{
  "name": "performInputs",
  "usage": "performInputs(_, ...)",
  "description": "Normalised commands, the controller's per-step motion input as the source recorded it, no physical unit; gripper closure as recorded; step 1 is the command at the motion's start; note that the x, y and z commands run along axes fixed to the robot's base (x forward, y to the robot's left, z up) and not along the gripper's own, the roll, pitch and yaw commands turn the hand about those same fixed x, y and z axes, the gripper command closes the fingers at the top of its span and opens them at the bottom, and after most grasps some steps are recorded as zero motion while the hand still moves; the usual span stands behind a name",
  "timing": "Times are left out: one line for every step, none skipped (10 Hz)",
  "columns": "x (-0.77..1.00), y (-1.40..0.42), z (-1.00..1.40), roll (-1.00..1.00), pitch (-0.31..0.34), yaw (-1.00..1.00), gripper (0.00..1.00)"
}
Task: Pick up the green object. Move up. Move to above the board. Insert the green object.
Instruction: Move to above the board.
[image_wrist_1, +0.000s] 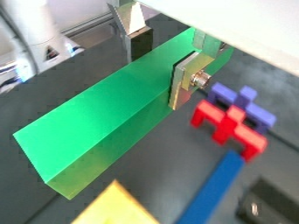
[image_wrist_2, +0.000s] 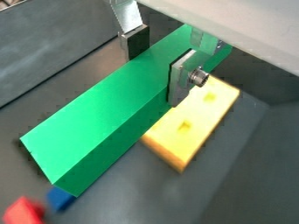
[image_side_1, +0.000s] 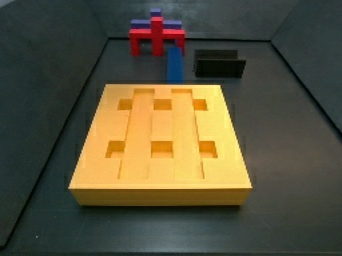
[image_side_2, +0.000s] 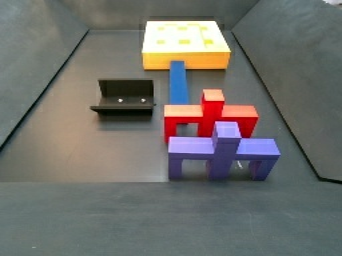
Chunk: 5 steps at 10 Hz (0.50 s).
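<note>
The green object (image_wrist_1: 105, 122) is a long plain green bar, seen in both wrist views (image_wrist_2: 100, 122). My gripper (image_wrist_1: 162, 63) is shut on it near its middle, with a silver finger on each long side (image_wrist_2: 160, 61). The bar hangs in the air, level, above the floor. The orange-yellow board (image_wrist_2: 193, 122) with square holes lies below the bar, partly under it; a corner shows in a wrist view (image_wrist_1: 117, 206). The board shows whole in both side views (image_side_1: 160, 185) (image_side_2: 187, 60). Neither gripper nor bar shows in the side views.
A red cross-shaped piece (image_wrist_1: 222, 122) (image_side_1: 156, 35) (image_side_2: 207, 112), a purple piece (image_wrist_1: 246, 101) (image_side_2: 221, 155) and a long blue bar (image_wrist_1: 216, 188) (image_side_1: 174, 65) (image_side_2: 178, 80) lie beyond the board. A small black box (image_side_1: 221, 65) (image_side_2: 120, 98) stands beside them. Dark walls enclose the floor.
</note>
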Motion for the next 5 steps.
performInputs(0.89,-1.4,0.25,0.01,0.208,0.03,1.0)
performInputs(0.89,-1.4,0.24,0.02,0.158,0.03,1.0)
performInputs(0.92,-1.4,0.24,0.02,0.151,0.02,1.0)
performInputs(0.41,-0.51,0.1,0.05,0.171,0.01,1.0)
performInputs(0.25,-0.25,0.06,0.06,0.168,0.0,1.0)
